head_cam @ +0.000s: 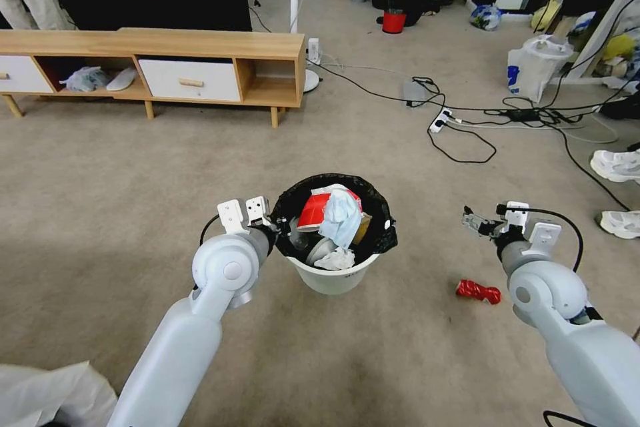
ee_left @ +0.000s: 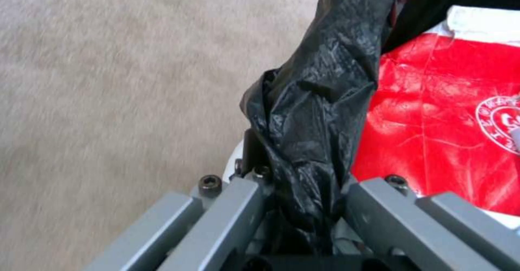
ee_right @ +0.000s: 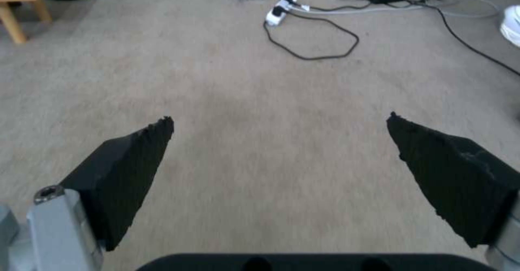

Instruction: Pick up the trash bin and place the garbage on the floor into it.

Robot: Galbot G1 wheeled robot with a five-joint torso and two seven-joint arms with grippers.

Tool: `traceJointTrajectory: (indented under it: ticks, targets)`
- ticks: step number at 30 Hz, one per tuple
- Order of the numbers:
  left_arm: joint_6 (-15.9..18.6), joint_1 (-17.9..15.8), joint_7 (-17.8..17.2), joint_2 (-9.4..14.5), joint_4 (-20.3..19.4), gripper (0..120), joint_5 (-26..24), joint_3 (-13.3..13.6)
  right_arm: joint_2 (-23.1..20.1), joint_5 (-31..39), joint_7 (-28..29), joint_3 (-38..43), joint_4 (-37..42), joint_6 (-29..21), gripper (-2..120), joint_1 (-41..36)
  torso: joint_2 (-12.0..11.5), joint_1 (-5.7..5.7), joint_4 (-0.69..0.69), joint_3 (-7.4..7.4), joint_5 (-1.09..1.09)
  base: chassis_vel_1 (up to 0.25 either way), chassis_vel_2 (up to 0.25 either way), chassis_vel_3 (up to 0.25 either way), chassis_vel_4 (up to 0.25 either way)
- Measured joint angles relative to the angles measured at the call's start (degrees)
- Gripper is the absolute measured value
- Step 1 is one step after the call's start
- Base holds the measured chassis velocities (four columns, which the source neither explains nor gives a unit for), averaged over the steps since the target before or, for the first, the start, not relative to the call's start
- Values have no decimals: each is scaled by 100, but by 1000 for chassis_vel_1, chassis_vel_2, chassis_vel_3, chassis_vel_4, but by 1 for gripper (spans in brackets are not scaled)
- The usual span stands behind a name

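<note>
On the beige carpet, my left end effector is clamping the black-bag-lined rim of the small round white plastic trash bin full of litter, while my right end effector, fingers apart, is hovering beyond the crumpled red wrapper.

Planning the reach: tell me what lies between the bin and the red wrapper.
Only bare carpet separates the bin from the red wrapper in the head view.

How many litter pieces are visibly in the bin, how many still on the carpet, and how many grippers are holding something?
In the trash bin: 6 seen (red-white packet, light blue mask, tissue, brown bit, clear plastic cup, grey round lid or cup)
On carpet: 1 (red wrapper)
Grippers holding: 1 (left gripper; right gripper open)
Total litter: 7
</note>
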Motion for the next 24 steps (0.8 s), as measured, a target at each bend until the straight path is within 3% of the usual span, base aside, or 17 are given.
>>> traceJointTrajectory:
  ticks: [4,8,21,24]
  targets:
    - [-1,-5,0,-17,6,2,17,-1,-1,-69,1,-4,-11,0,100,-10,0,1,6,2,3,-212,212,238,-205]
    - [-1,-13,0,-22,12,2,25,-1,-8,-82,-5,-5,-26,9,100,5,0,2,0,2,-2,-137,113,129,-117]
    - [-1,-19,8,-35,26,2,44,-1,-6,-151,-47,-3,-62,23,100,47,0,0,1,-1,0,3,-4,-7,1]
    - [-2,-1,9,-33,22,2,51,-11,-2,224,82,20,3,-107,100,77,0,0,1,-1,0,0,0,0,0]
